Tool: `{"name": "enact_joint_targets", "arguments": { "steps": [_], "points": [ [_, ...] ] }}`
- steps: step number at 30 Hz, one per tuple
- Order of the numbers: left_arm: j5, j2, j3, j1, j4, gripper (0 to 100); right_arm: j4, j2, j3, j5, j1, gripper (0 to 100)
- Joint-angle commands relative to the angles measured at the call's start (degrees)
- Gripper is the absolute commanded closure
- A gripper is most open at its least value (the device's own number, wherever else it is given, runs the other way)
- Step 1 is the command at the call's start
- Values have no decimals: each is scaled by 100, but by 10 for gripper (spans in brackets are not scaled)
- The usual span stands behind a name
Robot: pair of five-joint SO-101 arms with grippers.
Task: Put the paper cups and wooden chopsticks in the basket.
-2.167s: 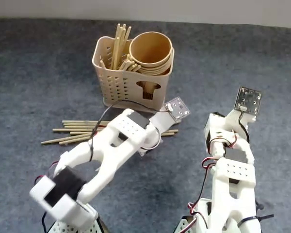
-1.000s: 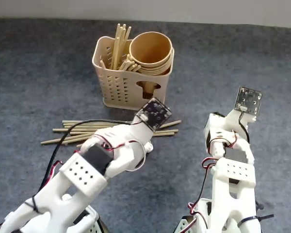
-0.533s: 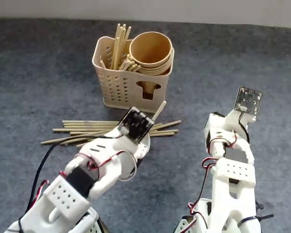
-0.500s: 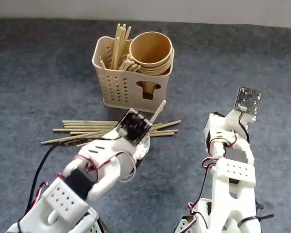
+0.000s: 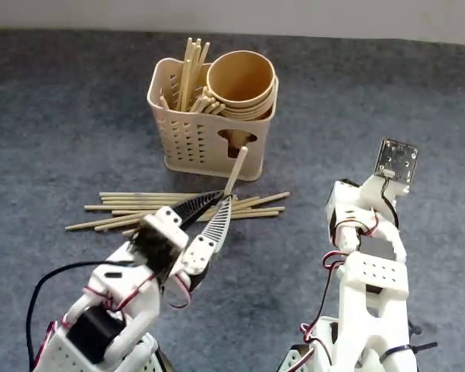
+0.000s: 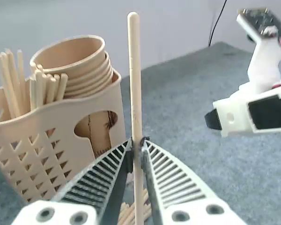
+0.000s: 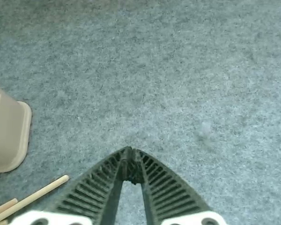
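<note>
Grey carpet (image 5: 54, 116) is spread under both arms. One wooden chopstick (image 6: 135, 79) is clamped between the jaws of the left gripper (image 6: 136, 144), just near of the basket (image 5: 187, 139), in which paper cups (image 5: 242, 77) and other sticks (image 5: 190, 70) are stood. Loose chopsticks (image 5: 132, 205) are seen lying on the carpet near of the basket. The right gripper (image 7: 130, 168) is closed on nothing, well to the right.

Covered and cropped
Hidden under the left end effector (image 5: 223, 200): middle of the loose chopsticks (image 5: 132, 205). Cut off at wrist-view edges: basket (image 7: 7, 136), lower end of the held chopstick (image 6: 134, 84).
</note>
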Motion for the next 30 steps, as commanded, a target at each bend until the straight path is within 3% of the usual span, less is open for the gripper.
{"name": "enact_joint_targets", "arguments": {
  "steps": [1, 18, 22, 30],
  "points": [
    [62, -699, -31, -338, -220, 994, -127, -84, -40, 70, -163, 988],
    [70, 75, -84, -1754, -2945, 994, -127, -84, -40, 79, -163, 988],
    [53, 787, -382, -1965, -3648, 994, -127, -84, -40, 79, -163, 988],
    [62, 2888, -2105, -2431, -4062, 994, -127, -84, -40, 79, -163, 988]
  ]
}}
